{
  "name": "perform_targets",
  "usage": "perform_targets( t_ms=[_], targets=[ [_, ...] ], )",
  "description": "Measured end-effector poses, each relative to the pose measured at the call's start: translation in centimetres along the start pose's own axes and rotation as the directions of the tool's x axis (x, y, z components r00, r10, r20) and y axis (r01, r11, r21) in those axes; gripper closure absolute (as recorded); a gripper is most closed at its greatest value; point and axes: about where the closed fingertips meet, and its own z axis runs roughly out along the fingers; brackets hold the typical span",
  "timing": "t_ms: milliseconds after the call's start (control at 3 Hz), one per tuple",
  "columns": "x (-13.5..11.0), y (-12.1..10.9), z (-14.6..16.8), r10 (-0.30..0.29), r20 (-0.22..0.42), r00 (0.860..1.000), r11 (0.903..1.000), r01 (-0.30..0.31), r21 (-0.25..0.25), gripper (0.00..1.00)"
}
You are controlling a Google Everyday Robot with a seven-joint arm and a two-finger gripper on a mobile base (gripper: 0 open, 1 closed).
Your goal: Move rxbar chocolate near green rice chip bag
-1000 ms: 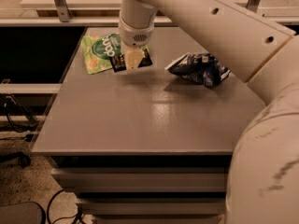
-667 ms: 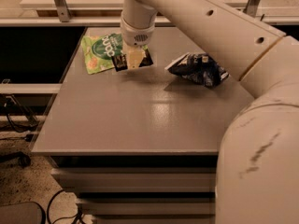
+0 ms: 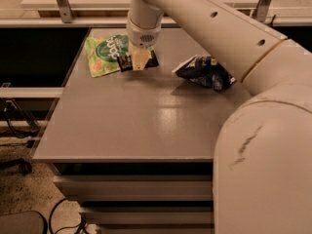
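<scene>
Tabletop (image 3: 146,123): pincer (image 3: 140,60) over rxbar chocolate (image 3: 125,62), lengthwise left-right.

1. The arm (image 3: 209,26) wears a smooth, cream-white shell, built from thick rounded tubes.
2. A row of small dark round holes runs along the long upper link.
3. A thin tan seam rings the joint where that link meets the bulkier segment nearest me.
4. That big near segment carries a few dark scuffs and scratches on its pale skin.
5. The wrist (image 3: 143,30) is a short white cylinder with a small patch of fine dots, like a grille.
6. The gripper (image 3: 140,61) at its end is pale yellowish-tan, low over the far side of the table (image 3: 146,126), just beside the green rice chip bag (image 3: 103,54).
</scene>
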Motion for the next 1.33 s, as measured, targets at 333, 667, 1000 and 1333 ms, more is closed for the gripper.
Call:
perform_targets(
  t_ms=[333,667,1000,1333],
  targets=[
    [0.0,-0.5,0.4,0.003,0.009,1.000,1.0000,-0.003,-0.003,0.59],
    [-0.1,-0.9,0.7,0.005,0.016,1.000,1.0000,-0.005,-0.006,0.36],
    [-0.2,-1.2,1.0,0.005,0.020,1.000,0.9999,-0.005,-0.011,0.13],
    [-0.4,-1.7,1.0,-0.007,0.029,1.000,0.9998,0.008,-0.017,0.00]
  ],
)
